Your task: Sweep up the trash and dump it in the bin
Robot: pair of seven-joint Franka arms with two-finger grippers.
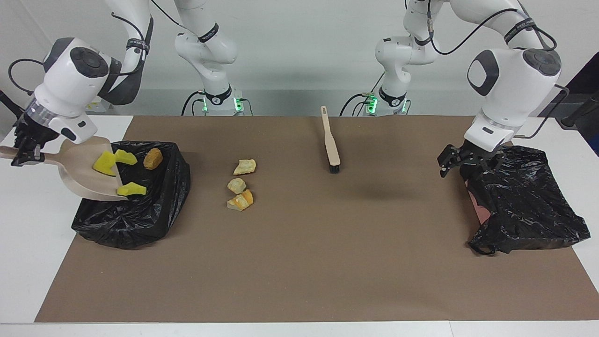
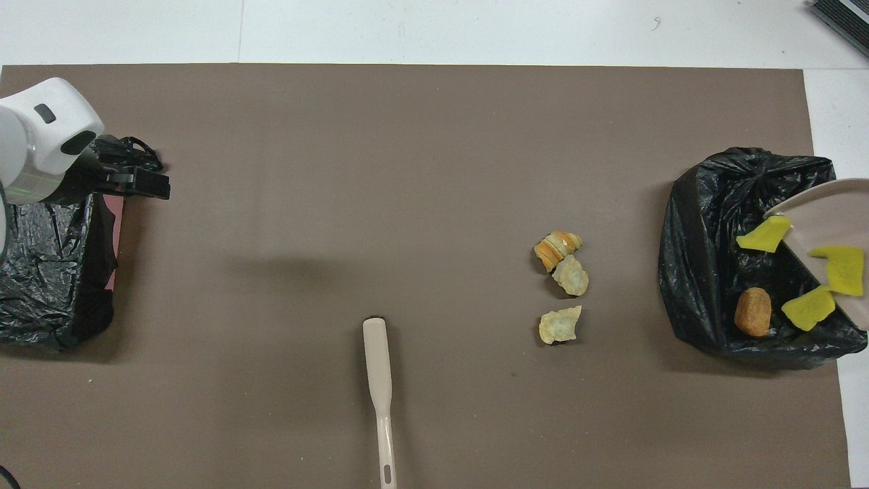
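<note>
My right gripper (image 1: 25, 152) is shut on the handle of the beige dustpan (image 1: 84, 178), which tilts over the black-bagged bin (image 1: 135, 206). Three yellow sponge bits (image 1: 104, 163) lie at the pan's lower lip. An orange-brown lump (image 1: 153, 158) rests on the bin's bag (image 2: 706, 238); it also shows from overhead (image 2: 752, 312). Three pale crumbly chunks (image 1: 239, 185) lie on the brown mat beside the bin, toward the table's middle (image 2: 563, 278). My left gripper (image 1: 461, 164) hangs open and holds nothing, over the edge of a second black bag (image 1: 524, 196).
A beige brush (image 1: 330, 140) with dark bristles lies on the mat near the robots, its handle toward them (image 2: 380, 380). The second bag (image 2: 47, 272) sits at the left arm's end of the table. The brown mat (image 1: 304, 262) covers most of the tabletop.
</note>
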